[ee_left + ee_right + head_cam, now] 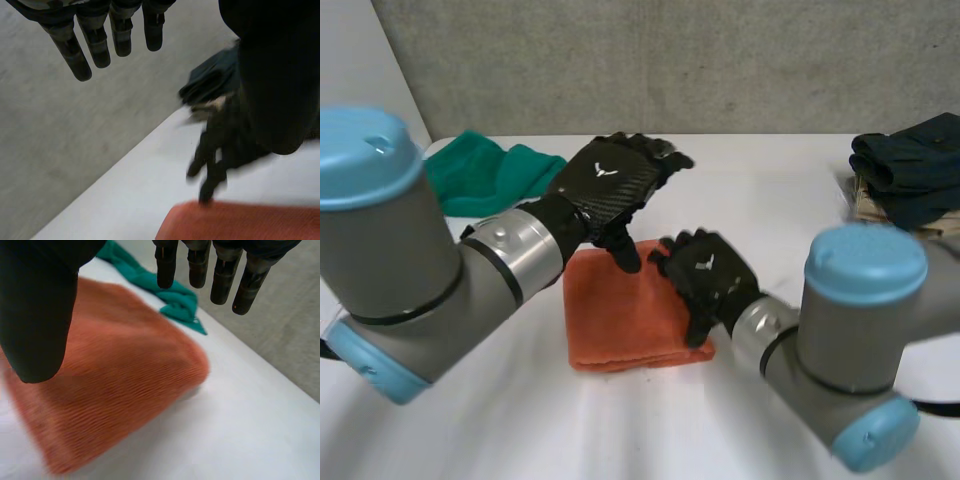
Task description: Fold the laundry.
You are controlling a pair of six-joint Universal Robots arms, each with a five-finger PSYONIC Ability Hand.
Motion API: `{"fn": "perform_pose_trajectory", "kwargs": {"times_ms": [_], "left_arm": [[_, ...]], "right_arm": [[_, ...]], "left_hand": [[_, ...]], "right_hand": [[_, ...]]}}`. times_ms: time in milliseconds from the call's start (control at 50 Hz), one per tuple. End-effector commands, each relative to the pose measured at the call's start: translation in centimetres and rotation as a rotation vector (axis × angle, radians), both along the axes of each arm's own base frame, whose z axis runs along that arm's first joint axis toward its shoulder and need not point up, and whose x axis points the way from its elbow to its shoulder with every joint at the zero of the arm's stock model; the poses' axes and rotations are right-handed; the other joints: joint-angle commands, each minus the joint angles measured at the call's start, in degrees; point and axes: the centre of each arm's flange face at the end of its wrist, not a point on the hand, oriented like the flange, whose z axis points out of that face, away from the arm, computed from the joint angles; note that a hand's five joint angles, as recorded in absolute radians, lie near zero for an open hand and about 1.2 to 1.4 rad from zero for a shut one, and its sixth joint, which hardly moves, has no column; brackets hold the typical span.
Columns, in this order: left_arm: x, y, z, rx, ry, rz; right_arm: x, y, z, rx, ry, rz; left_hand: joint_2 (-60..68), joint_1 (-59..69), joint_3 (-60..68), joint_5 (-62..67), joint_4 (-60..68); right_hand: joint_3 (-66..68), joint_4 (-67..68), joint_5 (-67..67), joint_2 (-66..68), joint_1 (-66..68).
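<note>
A folded orange cloth (pixel 620 315) lies on the white table (pixel 770 210) in the middle. My left hand (pixel 610 180) hovers above its far edge, fingers straight and apart, holding nothing. My right hand (pixel 705 270) hangs over the cloth's right side, fingers relaxed and empty. In the right wrist view the orange cloth (pixel 115 385) lies under the palm, below my right hand's fingers (pixel 220 275). Beyond my left hand's straight fingers (pixel 95 45), the left wrist view has the orange cloth's edge (pixel 240 222) with my right hand (pixel 215 155) over it.
A crumpled green cloth (pixel 485 170) lies at the back left, also behind the orange one as green cloth (pixel 175 297) in the right wrist view. A pile of dark clothes (pixel 910 165) sits at the back right on something light. A grey wall (pixel 670 60) runs behind the table.
</note>
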Motion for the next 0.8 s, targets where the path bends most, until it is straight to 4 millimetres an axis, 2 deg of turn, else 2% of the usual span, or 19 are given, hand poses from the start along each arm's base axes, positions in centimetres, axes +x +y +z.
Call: {"fn": "perform_pose_trajectory", "kwargs": {"times_ms": [20, 220, 280, 480, 620, 720, 800], "left_arm": [[0.2, 1.6, 0.4, 0.046, -0.009, -0.150], [0.2, 1.6, 0.2, 0.051, -0.013, -0.144], [0.2, 1.6, 0.1, 0.054, -0.014, -0.144], [0.3, 1.6, 0.0, 0.054, -0.015, -0.137], [0.2, 1.6, 0.1, 0.052, -0.014, -0.137], [0.3, 1.6, 0.1, 0.052, -0.014, -0.137], [0.3, 1.6, 0.1, 0.052, -0.014, -0.136]], "right_arm": [[1.4, 2.3, -3.8, -0.020, 0.028, 0.078], [2.8, 0.7, -5.7, -0.080, 0.052, 0.094], [3.3, 0.1, -5.9, -0.099, 0.052, 0.101], [4.2, -0.9, -6.0, -0.120, 0.036, 0.106], [4.6, -1.3, -5.5, -0.130, 0.018, 0.109], [4.8, -1.5, -5.6, -0.130, 0.012, 0.109], [4.9, -1.7, -5.7, -0.135, 0.012, 0.108]], "left_hand": [[0.7, 1.4, 0.3, -0.4, 0.8], [0.5, 1.2, 0.2, -0.6, 0.6], [0.3, 1.0, 0.0, -0.8, 0.4], [0.3, 1.0, 0.0, -0.8, 0.4], [0.5, 1.2, 0.2, -0.6, 0.6], [0.5, 1.2, 0.2, -0.6, 0.6], [0.7, 1.4, 0.3, -0.4, 0.8]], "right_hand": [[-2.2, -3.4, -3.9, -2.4, -1.5], [0.7, -0.5, -1.0, 0.5, 1.4], [16.0, 14.8, 14.3, 15.8, 16.7], [36.5, 35.4, 34.9, 36.3, 37.2], [36.1, 34.9, 34.4, 35.8, 36.7], [23.8, 22.6, 22.1, 23.6, 24.5], [27.1, 25.9, 25.4, 26.9, 27.8]]}}
